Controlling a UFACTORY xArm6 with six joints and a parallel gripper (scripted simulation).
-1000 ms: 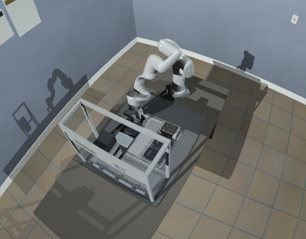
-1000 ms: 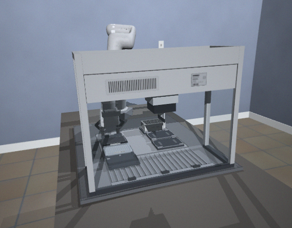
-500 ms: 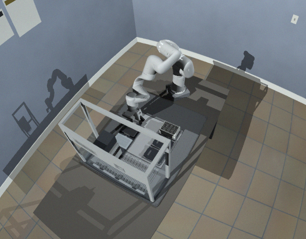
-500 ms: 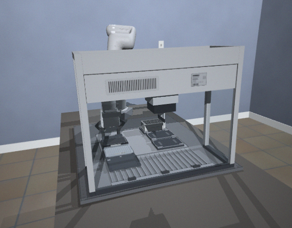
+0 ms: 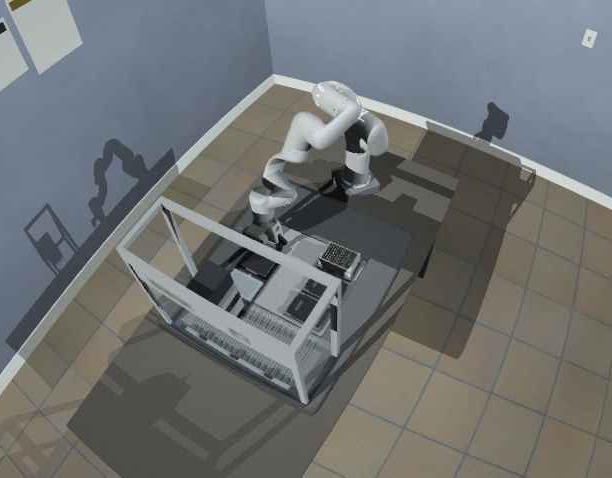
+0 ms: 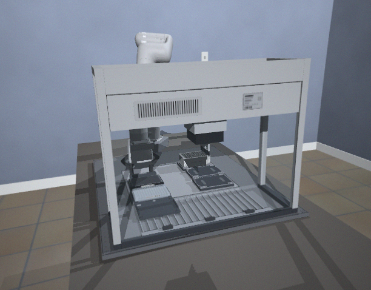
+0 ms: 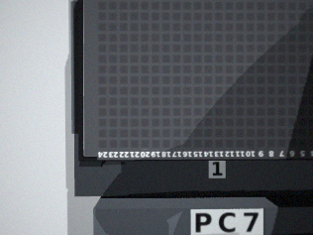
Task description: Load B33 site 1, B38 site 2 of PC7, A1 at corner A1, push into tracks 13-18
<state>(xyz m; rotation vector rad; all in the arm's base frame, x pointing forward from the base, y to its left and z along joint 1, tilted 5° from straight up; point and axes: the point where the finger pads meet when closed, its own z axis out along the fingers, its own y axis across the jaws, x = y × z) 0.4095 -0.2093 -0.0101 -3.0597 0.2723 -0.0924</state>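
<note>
Carrier PC7 [image 6: 151,195] lies on the apron with its far end over the rails [image 6: 207,202]. Its handle label [image 7: 227,222] and the site 1 mark [image 7: 216,169] show in the wrist view. The dark 384-well plate B33 [image 7: 193,73] sits on site 1 [image 6: 147,179], with its column numbers along the handle-side edge. The light 96-well plate B38 [image 6: 150,193] sits on site 2 [image 5: 245,285]. Site 3 [image 6: 157,208] is bare. My gripper [image 5: 269,237] hangs open just above the handle end of the carrier [image 6: 142,170]; its fingers are out of the wrist view. Deep-well block B83 [image 5: 339,259] stands in nest S1 [image 6: 193,157].
Nests S2 [image 6: 204,170] and S3 [image 6: 214,181] are bare. The instrument's frame [image 6: 198,77] spans overhead, and a dark head block [image 6: 206,132] hangs under it. Three small dark lamp blocks [image 6: 210,218] sit at the rails' far edge, unlit.
</note>
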